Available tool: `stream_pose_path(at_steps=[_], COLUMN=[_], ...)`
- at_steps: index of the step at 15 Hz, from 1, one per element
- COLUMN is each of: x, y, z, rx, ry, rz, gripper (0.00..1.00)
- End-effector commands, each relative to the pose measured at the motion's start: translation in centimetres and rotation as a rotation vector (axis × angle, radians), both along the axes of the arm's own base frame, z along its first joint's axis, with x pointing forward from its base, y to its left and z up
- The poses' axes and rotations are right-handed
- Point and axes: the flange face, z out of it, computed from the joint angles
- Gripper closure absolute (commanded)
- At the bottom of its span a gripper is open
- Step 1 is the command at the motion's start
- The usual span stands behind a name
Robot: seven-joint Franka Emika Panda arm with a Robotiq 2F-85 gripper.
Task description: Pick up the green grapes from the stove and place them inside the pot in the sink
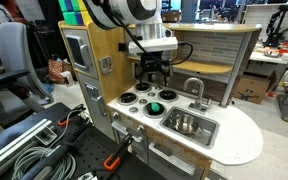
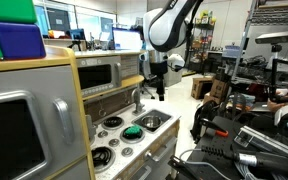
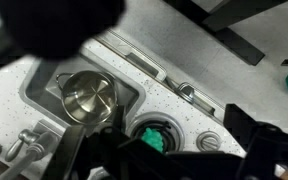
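The black two-finger gripper (image 1: pixel 152 76) is hovering above the white toy stove (image 1: pixel 141 103), its fingers standing spread and empty. The bright green lumpy grapes (image 1: pixel 155 106) are sitting on a black burner just beside the rectangular steel sink (image 1: pixel 212 128), which is holding the small shiny silver pot (image 1: pixel 185 123). An off-centre descent risks nudging the cluster aside instead of pinching it.

No text, labels, brand names, numbers or signs can be read in any view — the stove (image 1: pixel 142 97) and robot arm (image 1: pixel 134 12) show no legible markings.
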Motion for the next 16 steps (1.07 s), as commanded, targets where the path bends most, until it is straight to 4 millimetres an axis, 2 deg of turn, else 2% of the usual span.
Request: stream_pose_path(at_steps=[1,4,5,10,12,16], x=[1.9,3.6,2.0,3.7,5.4,8.2], y=[-0.5,-0.4,-0.2,0.1,0.7,1.7], z=[0.0,0.1,0.3,-0.2,-1.7,-7.1], rx=[0.023,0.038,0.025,0.035,0.049,0.046], ry=[0.052,0.096,0.062,0.044,-0.028,-0.045], rz=[0.189,0.337,0.249,0.295,0.258,0.175], gripper=[0.00,0.00,0.00,0.00,0.00,0.00])
